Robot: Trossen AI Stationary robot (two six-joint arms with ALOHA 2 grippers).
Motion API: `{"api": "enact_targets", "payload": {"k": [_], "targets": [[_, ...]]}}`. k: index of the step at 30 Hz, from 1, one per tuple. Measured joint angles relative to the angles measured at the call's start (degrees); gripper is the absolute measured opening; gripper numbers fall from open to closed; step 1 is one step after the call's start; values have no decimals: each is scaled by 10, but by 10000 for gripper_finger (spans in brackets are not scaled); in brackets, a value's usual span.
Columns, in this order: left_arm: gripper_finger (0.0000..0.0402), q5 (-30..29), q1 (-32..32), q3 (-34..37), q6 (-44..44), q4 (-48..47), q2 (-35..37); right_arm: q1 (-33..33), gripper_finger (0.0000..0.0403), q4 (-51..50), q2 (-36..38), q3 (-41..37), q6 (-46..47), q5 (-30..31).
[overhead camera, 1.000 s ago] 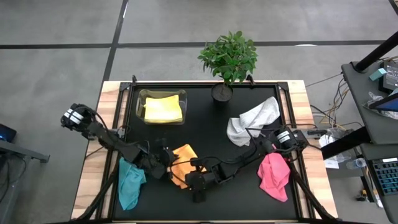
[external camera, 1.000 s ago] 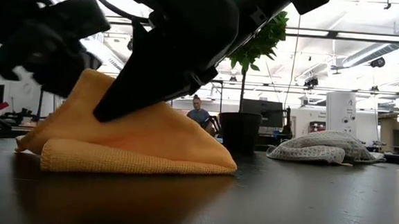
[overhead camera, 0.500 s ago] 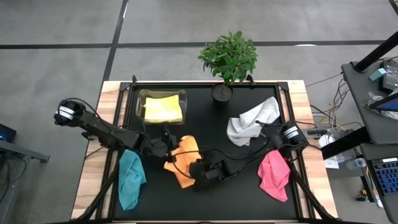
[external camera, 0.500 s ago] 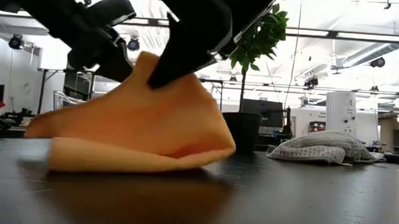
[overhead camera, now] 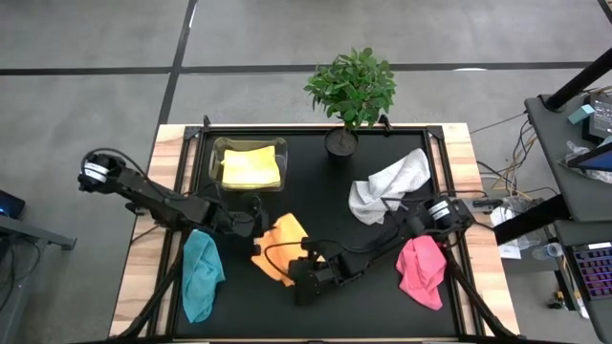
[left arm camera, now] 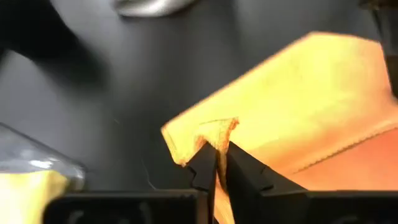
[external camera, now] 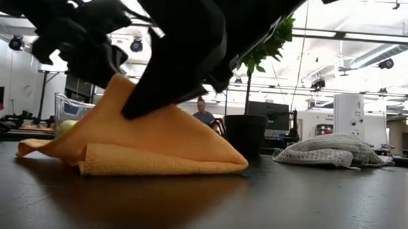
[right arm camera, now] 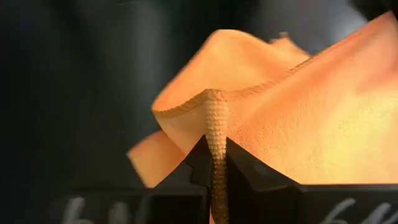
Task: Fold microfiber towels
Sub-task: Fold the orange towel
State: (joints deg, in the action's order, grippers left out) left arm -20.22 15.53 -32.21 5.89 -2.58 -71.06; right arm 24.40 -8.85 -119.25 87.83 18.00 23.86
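Now both grippers are gripping the orange towel point(overhead camera: 278, 246).

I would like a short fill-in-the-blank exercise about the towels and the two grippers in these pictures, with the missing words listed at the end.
1. Both the left gripper and the right gripper are shut on the ____ towel.
2. The yellow towel lies inside the clear ____.
3. The pink towel lies near the table's ____ edge in the high view.
4. The white-grey towel lies beside the potted ____.

Missing words: orange; box; right; plant
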Motion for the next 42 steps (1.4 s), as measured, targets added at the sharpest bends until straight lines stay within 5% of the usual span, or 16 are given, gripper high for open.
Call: {"api": "enact_targets", "payload": {"k": [6,16,24,28,34,42], "targets": [[92,43,1,-6,85,-125,19,1,13,9,-9,0,-6,-33],[200,200,8,-9,162,-240,72,3,13,23,-9,0,-12,-33],[205,161,96,-9,133,-205,68,2,13,23,-9,0,-12,-31],[206,106,147,-23,182,-194,22,2,13,26,-9,0,-12,-29],[242,106,168,-61,191,-196,-71,2,13,39,-9,0,-12,-29],[278,47,168,-136,142,-326,-180,2,13,37,-9,0,-11,-29]]}}
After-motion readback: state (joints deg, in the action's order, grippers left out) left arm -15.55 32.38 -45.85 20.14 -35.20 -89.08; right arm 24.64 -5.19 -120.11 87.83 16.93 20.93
